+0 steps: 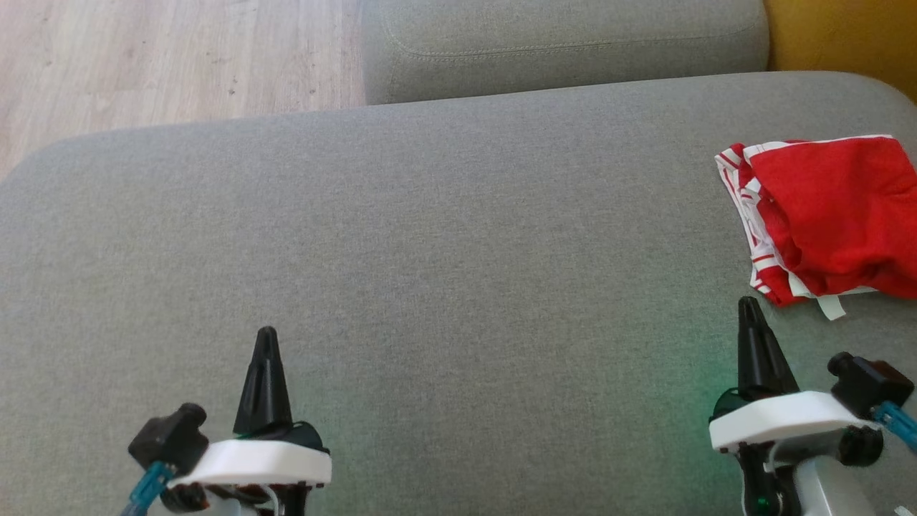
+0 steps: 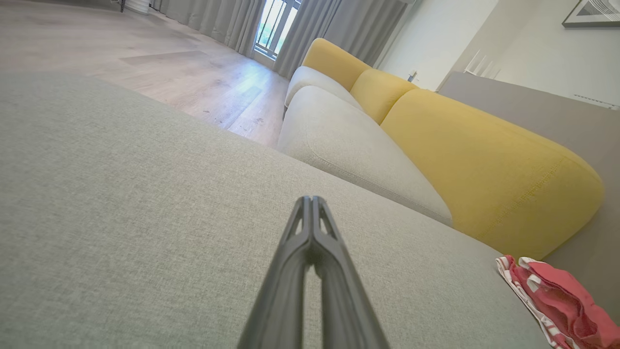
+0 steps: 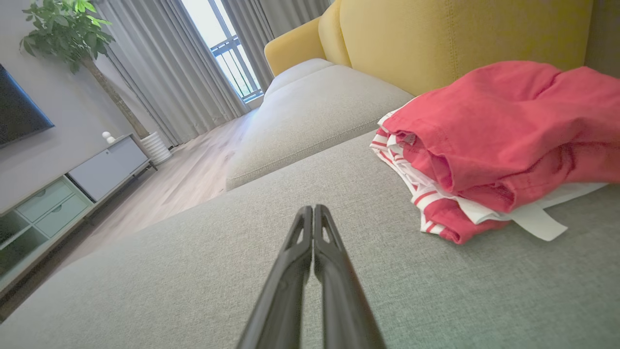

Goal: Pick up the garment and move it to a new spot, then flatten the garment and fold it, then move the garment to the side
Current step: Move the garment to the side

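A red garment with red-and-white striped trim lies bunched on the grey sofa seat at the far right. The right wrist view shows this garment as a folded heap, a white strip sticking out at its near side. My right gripper is shut, empty, just short of the garment's near left corner. My left gripper is shut too, low at the left over bare cushion, far from the cloth. Their fingertips meet in the wrist views: left gripper, right gripper. The garment sits at the lower right of the left wrist view.
A second grey cushion adjoins the far side, with yellow backrests to the right. Wooden floor lies beyond the seat's far left edge. A TV cabinet, a plant and curtains stand across the room.
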Robot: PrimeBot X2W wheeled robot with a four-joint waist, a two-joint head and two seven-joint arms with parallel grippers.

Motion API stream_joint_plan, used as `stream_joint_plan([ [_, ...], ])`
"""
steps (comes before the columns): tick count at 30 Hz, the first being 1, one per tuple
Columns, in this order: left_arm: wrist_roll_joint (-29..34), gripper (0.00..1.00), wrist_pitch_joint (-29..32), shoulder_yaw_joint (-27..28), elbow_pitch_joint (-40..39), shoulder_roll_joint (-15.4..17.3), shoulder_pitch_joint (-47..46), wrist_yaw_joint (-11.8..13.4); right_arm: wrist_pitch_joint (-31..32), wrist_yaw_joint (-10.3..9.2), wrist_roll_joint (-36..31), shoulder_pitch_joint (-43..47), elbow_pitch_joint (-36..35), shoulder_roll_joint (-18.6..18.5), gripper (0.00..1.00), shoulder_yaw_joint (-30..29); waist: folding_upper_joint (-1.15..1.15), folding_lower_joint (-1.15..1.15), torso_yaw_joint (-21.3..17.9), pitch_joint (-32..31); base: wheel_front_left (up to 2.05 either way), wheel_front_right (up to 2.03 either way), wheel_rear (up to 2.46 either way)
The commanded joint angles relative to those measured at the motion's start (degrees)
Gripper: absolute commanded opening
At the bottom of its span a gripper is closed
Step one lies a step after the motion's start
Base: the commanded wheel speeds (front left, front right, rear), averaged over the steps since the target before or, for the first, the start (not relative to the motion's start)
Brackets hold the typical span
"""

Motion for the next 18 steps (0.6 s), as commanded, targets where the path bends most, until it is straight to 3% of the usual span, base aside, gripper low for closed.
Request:
stream_joint_plan([
  [1, -1.4, 0.0, 0.2, 1.0, -1.6, 0.5, -2.5, -0.4, 0.4, -0.01, 1.7, -2.5, -2.2, -0.2, 0.0, -0.2, 0.0, 0.0, 0.0, 0.0, 0.0, 0.0, 0.0],
  [18, -11.0, 0.0, 2.8, 3.2, -1.4, 0.8, -2.8, -1.2, 3.0, -0.02, 12.5, -2.6, -2.7, -0.2, 0.0, -1.1, 0.0, 0.0, 0.0, -0.4, 0.0, 0.0, 0.0],
])
